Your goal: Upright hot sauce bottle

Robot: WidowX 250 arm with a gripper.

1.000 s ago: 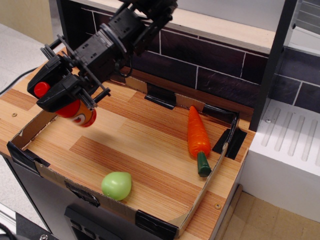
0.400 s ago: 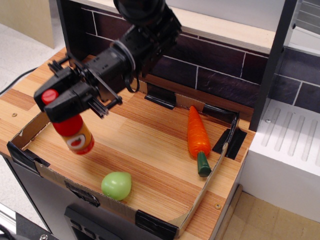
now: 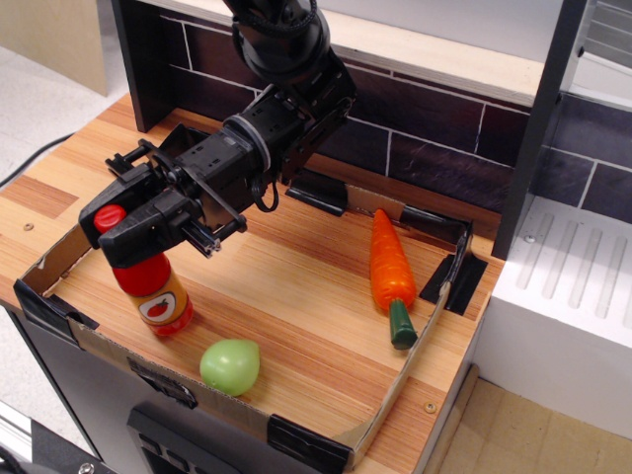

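The hot sauce bottle (image 3: 154, 293) is red with a round red cap and a yellow-orange label with a red emblem. It stands nearly upright at the front left of the wooden tray floor (image 3: 286, 286), base on or just above the wood. My black gripper (image 3: 126, 235) is shut around its neck and upper body, just below the cap. The arm reaches in from the upper middle.
A green round fruit (image 3: 230, 366) lies just right of the bottle near the front cardboard rim (image 3: 118, 357). An orange carrot (image 3: 391, 269) with a green stem lies at the right side. A dark tiled wall (image 3: 434, 138) stands behind.
My gripper has swung the bottle from tilted and raised at the left to nearly upright, moving it down and toward the front of the tray.
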